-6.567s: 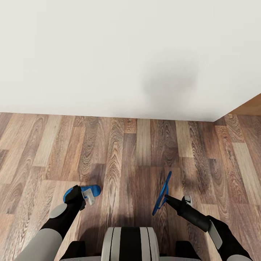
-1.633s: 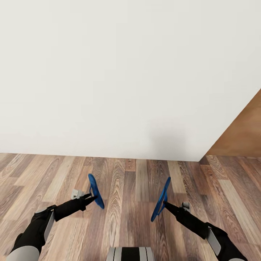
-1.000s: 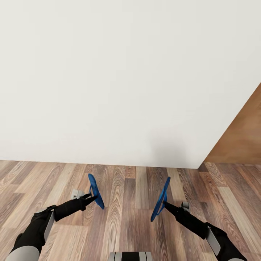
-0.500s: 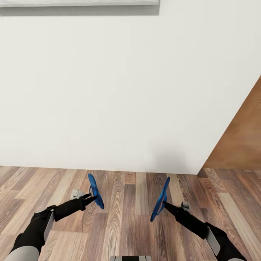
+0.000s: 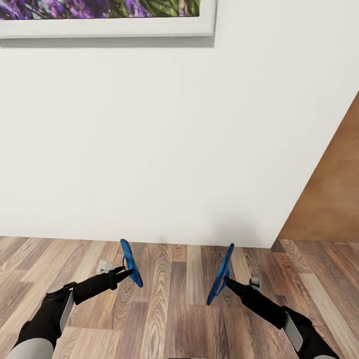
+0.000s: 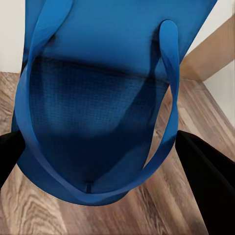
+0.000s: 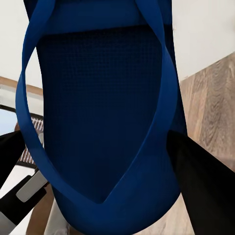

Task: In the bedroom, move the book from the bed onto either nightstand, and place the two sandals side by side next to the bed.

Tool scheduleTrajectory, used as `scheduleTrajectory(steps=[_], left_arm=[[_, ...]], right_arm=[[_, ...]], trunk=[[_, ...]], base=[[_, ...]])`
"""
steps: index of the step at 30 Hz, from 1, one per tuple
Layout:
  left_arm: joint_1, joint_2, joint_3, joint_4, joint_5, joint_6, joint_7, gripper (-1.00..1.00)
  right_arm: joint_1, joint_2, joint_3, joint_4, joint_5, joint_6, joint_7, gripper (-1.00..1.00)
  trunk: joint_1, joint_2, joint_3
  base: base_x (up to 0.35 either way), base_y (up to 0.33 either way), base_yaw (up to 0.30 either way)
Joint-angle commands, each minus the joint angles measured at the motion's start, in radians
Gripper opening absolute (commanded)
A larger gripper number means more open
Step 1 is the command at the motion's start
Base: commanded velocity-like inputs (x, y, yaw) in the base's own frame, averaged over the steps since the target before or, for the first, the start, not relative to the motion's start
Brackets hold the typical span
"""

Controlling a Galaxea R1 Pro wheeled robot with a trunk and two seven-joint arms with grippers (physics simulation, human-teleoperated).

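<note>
I hold one bright blue sandal in each hand, both lifted off the wood floor and standing on edge. My left gripper (image 5: 128, 272) is shut on the left sandal (image 5: 131, 269), whose sole and strap loom large in the left wrist view (image 6: 98, 117) between dark fingers (image 6: 205, 176). Over on the other side, my right gripper (image 5: 225, 280) is shut on the right sandal (image 5: 222, 274); its sole (image 7: 103, 107) sits between black fingers (image 7: 200, 181). The book, bed and nightstand are out of view.
A white wall (image 5: 149, 149) stands close ahead, with the lower edge of a white-framed purple lavender picture (image 5: 99, 15) at the top. A brown door (image 5: 334, 199) angles in at the right. Wood plank floor (image 5: 174, 319) lies under the arms.
The head view has tilted upward, so the wall takes more of the picture and the lavender picture has come into view. Both arms keep their pose, still holding the sandals.
</note>
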State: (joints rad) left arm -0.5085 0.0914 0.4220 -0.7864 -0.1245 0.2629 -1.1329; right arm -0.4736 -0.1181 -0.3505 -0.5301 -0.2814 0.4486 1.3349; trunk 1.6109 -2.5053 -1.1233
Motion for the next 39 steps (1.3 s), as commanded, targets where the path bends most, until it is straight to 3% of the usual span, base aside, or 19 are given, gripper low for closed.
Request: scheduleTrajectory(steps=[1, 24, 39], left_arm=[[-0.001, -0.001, 0.004, -0.001, -0.007, 0.01, -0.007, -1.0], [-0.001, -0.002, 0.004, -0.001, -0.007, 0.01, -0.007, -1.0], [-0.001, -0.002, 0.004, -0.001, -0.007, 0.01, -0.007, -1.0]], right_arm=[[0.0, 0.0, -0.001, 0.0, -0.002, 0.01, 0.003, -1.0], [0.0, 0.0, -0.001, 0.001, -0.002, 0.011, 0.003, -1.0], [0.0, 0.0, -0.001, 0.001, -0.002, 0.01, 0.003, -1.0]], trunk=[[-0.001, 0.0, 0.003], [-0.011, 0.005, 0.092], [-0.069, 0.11, 0.139]], base=[[0.0, 0.0, 0.0], [0.0, 0.0, 0.0], [0.0, 0.0, 0.0]])
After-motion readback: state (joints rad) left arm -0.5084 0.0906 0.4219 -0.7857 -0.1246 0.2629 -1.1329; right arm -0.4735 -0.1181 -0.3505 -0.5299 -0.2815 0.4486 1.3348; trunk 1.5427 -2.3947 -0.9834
